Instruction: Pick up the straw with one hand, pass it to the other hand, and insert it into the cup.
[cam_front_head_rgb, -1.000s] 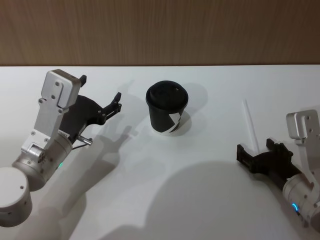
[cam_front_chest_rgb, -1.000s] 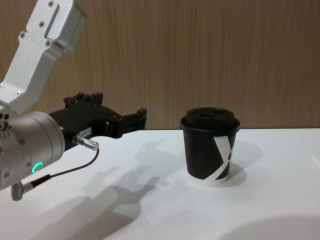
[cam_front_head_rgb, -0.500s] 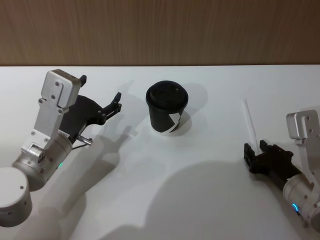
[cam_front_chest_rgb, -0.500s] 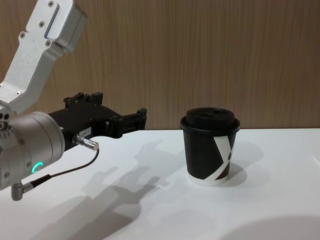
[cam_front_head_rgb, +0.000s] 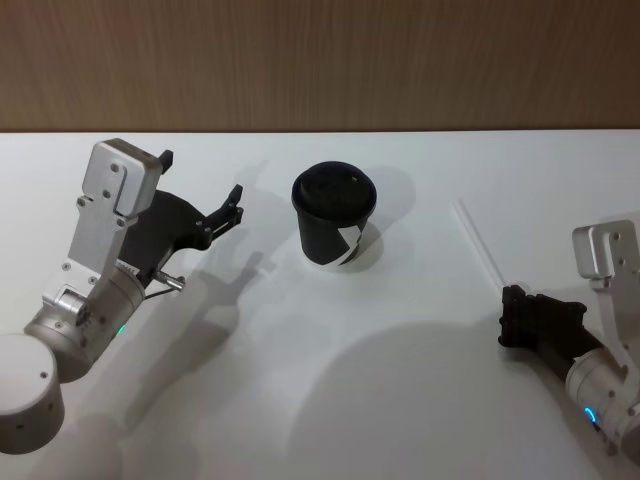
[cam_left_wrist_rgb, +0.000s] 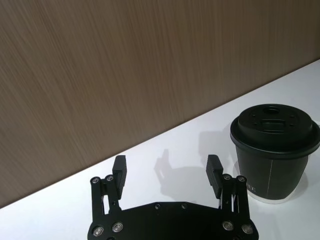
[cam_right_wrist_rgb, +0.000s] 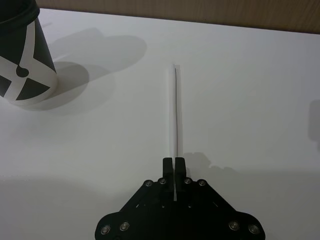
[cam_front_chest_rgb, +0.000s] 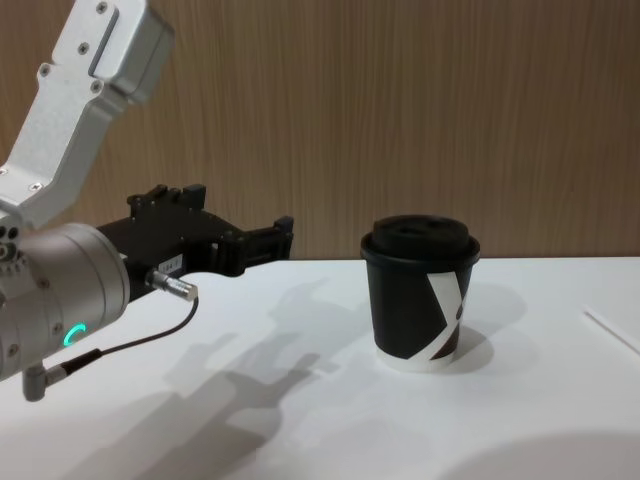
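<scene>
Now, head view: right gripper (cam_front_head_rgb: 512, 300) had clamped straw (cam_front_head_rgb: 478, 245) since 0.5 s ago; straw, at cup's (cam_front_head_rgb: 330, 240) 3 o'clock, swung toward 11. Left wrist: left gripper (cam_left_wrist_rgb: 167, 172), fingers apart, idle. Right wrist: straw pinched, so pickup prob. begun.

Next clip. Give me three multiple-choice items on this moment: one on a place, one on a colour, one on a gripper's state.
1. Where does the cup stand?
A. between the left gripper and the straw
B. right of the straw
C. inside the left gripper

2. What colour is the cup's lid?
A. white
B. red
C. black

3. How is the right gripper?
A. wide open over the cup
B. shut on the straw
C. open beside the straw

1 A: the head view puts it between them.
2 C: the domed lid is black.
3 B: the right wrist view shows it clamped on the straw.
</scene>
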